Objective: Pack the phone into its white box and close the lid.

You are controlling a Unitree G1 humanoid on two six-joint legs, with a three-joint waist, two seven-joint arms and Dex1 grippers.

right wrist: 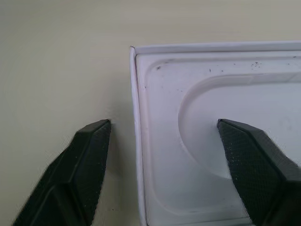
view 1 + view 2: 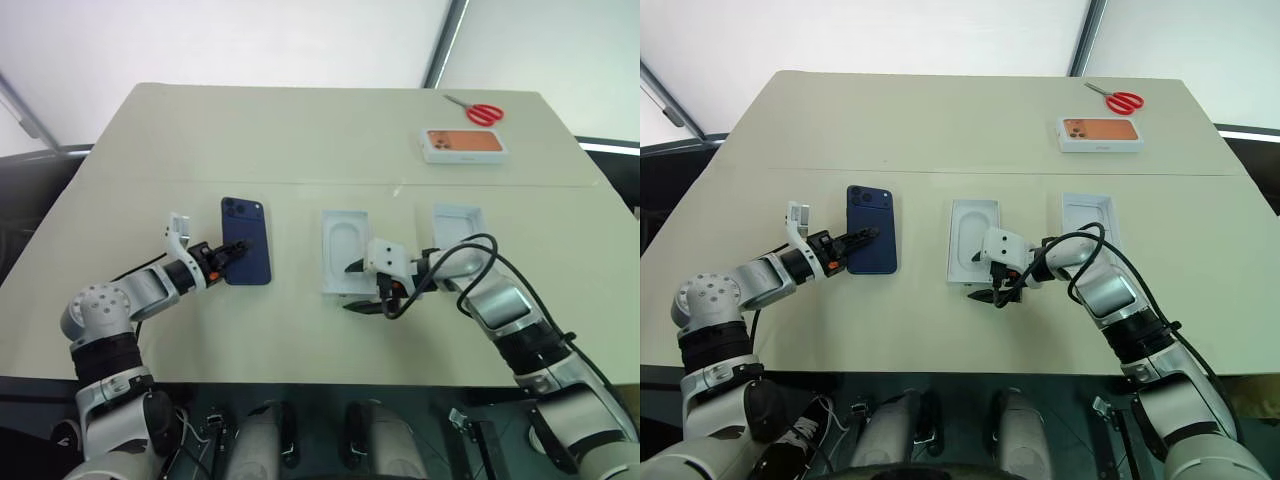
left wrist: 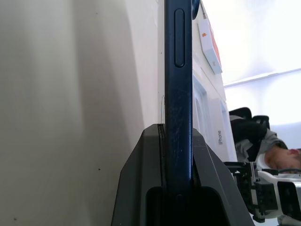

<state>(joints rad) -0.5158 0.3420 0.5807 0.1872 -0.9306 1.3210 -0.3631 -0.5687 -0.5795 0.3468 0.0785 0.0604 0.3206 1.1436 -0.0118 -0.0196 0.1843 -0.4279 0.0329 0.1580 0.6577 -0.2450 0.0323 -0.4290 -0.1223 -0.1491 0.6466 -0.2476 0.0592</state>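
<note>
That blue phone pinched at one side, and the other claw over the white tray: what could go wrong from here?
1. The left gripper clamps the phone only by its left long edge, so it might tip or slip when carried.
2. The right gripper straddles one wall of the white box with the rounded recess; closing could crush or drag it.
3. The other white box lies behind the right arm, which could knock it.

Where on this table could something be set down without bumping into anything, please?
The widest bare stretch is the far half of the table, left of the printed box and scissors. The strip between the phone and the white insert is narrower. The near middle is crowded: the right gripper straddles the insert's edge, beside another white box.
</note>
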